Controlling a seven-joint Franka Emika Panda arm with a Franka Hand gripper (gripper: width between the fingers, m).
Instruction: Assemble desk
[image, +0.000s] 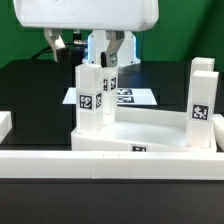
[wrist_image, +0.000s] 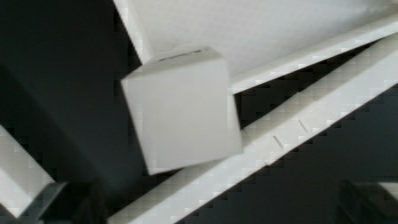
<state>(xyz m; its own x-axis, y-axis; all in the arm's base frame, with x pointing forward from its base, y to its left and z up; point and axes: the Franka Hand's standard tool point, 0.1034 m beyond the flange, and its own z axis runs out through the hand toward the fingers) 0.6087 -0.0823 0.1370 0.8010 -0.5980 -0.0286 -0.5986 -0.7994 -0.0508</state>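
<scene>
Exterior view: pincer (image: 109, 62) spread apart just above upright desk leg (image: 90, 100); not touching.

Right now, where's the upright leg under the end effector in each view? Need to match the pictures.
Exterior view: the leg stands upright on the desk top's corner at the exterior view's left, just below the open end effector.
Wrist view: the leg is seen end-on, the pale block mid-frame.
Shared landmark: the desk top's raised rim, running beside the leg in both views.
</scene>
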